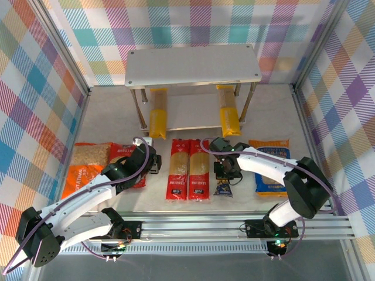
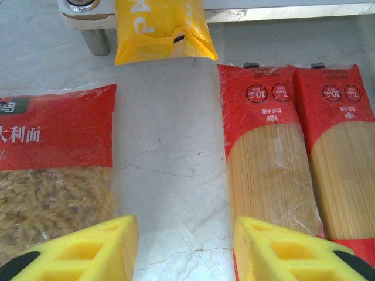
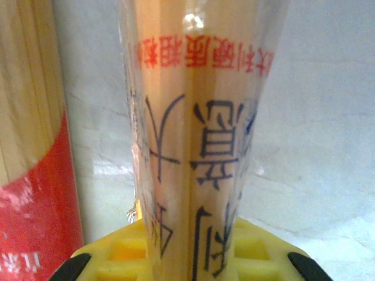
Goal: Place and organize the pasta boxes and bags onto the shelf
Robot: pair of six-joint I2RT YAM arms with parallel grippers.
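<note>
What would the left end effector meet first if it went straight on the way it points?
Probably the bare table, short of the yellow spaghetti pack on the lower shelf board.

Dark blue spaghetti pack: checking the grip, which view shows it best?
Right wrist: the dark blue spaghetti pack sits close up between the fingers of the right gripper. Top external shows its dark end poking from beneath that gripper.

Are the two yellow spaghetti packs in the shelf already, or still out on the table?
In. Both yellow spaghetti packs lie on the lower board of the shelf, near ends sticking out over its front edge.
</note>
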